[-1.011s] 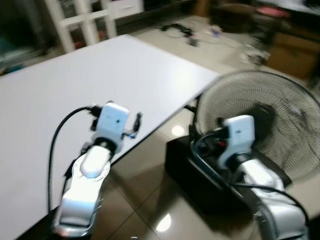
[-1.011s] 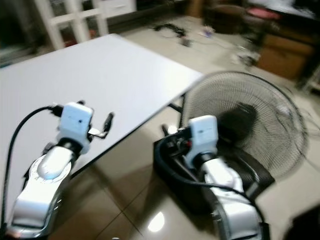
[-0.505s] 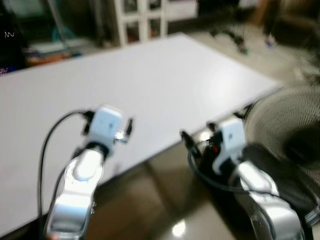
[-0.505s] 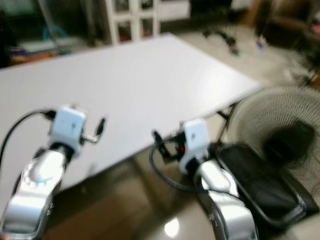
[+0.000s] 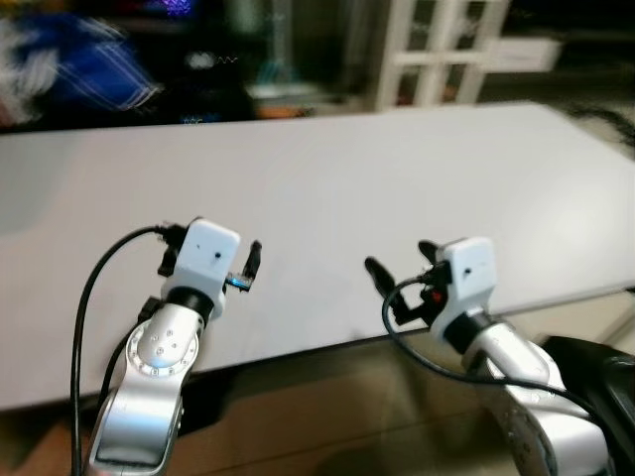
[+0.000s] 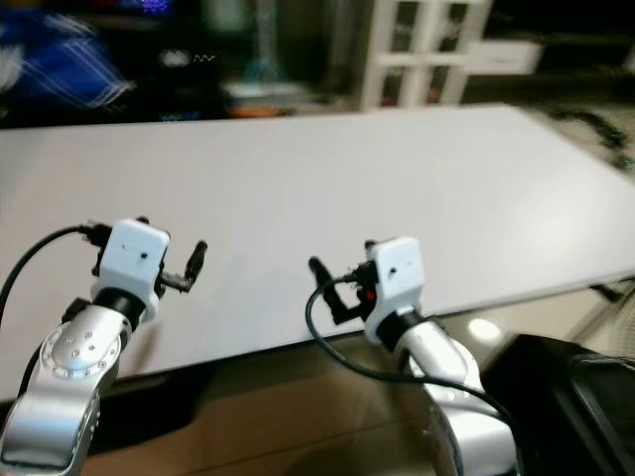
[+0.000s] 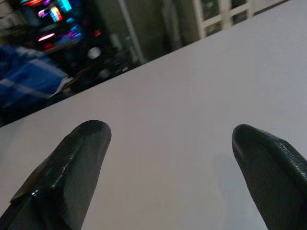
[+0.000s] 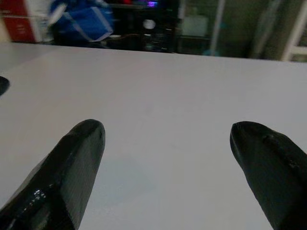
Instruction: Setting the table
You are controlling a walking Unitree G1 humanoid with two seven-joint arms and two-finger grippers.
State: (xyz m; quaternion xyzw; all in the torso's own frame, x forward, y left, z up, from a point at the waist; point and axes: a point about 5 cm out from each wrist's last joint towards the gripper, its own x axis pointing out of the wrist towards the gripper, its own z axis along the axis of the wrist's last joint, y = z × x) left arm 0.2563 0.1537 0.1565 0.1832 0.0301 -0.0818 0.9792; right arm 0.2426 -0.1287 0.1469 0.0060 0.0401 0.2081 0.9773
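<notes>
A large white table [image 5: 327, 178] stretches across the view, and its top is bare. Both arms are held out over its near edge. My left gripper [image 5: 210, 256] hovers over the near left part of the table, open, with nothing between its fingers [image 7: 81, 153]. My right gripper [image 5: 399, 256] hovers over the near middle, also open and holding nothing, and its fingers [image 8: 81, 148] stand wide apart. In the right wrist view the dark tip of my left gripper's finger shows above the tabletop at the picture's edge.
A white shelf unit [image 5: 446, 59] stands beyond the table's far right. Blue fabric [image 5: 79, 69] shows blurred at the back left in a dark room. A black object [image 5: 595, 367] sits on the tan floor at the lower right, beside the table's near edge.
The camera has swung left: the fan has slid out to the right and the table now spans the view. Both arms have moved a little, grippers still open.
</notes>
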